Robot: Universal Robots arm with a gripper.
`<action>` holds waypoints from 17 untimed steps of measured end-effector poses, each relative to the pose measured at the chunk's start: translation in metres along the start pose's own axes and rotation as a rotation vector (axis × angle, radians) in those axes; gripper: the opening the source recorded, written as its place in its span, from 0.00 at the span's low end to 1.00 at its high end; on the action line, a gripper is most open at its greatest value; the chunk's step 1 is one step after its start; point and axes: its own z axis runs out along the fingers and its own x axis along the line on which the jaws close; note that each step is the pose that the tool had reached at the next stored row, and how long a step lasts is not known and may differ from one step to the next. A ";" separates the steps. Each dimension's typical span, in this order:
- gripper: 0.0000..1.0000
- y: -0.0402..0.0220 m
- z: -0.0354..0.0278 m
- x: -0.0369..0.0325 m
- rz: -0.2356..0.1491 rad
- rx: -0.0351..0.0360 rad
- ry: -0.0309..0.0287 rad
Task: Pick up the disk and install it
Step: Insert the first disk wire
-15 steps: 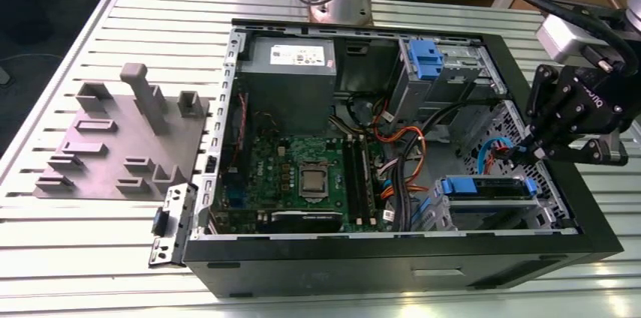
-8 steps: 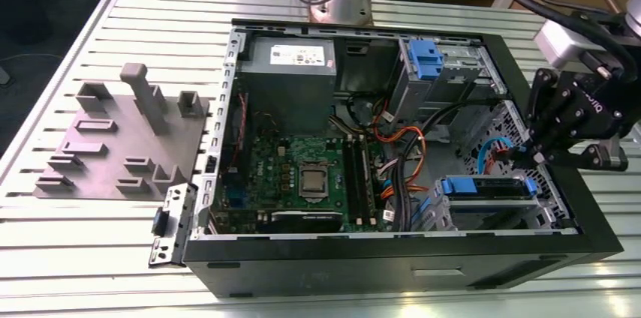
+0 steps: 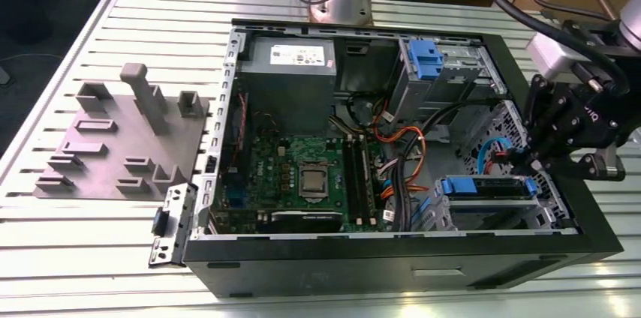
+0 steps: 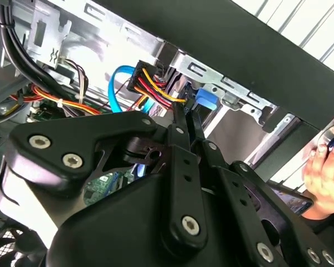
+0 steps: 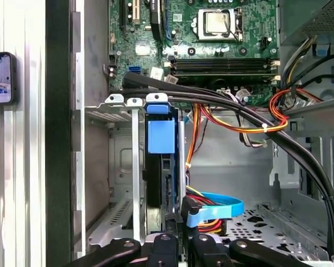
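The disk (image 3: pixel 486 187) stands on edge in the lower drive cage at the open computer case's (image 3: pixel 401 254) front right corner, with its blue carrier frame on top. In the first wrist view the disk (image 5: pixel 156 183) is edge-on in the metal cage, its blue tab (image 5: pixel 160 135) facing the motherboard. My gripper (image 3: pixel 526 154) hangs just past the disk's outer end, above the cage. In both wrist views the gripper (image 5: pixel 181 239) has its two black fingers (image 4: pixel 177 133) side by side, nearly shut, the tips close to the blue tab (image 4: pixel 205 100). A cable connector is held between them.
Orange, red and blue cables (image 5: pixel 250 125) run close by the cage. A second blue carrier (image 3: pixel 425 59) sits in the upper bay. A grey fixture plate (image 3: pixel 125 142) lies on the slotted table at the exterior view's left. A person's hand (image 4: pixel 325 167) and a phone (image 5: pixel 0 78) are just outside the case.
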 end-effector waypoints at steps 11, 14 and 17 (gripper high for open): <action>0.16 0.0120 0.0021 0.0078 0.000 0.0308 -0.0041; 0.16 0.0187 0.0034 0.0083 0.000 0.0464 -0.0088; 0.16 0.0233 0.0049 0.0085 0.000 0.0673 -0.0144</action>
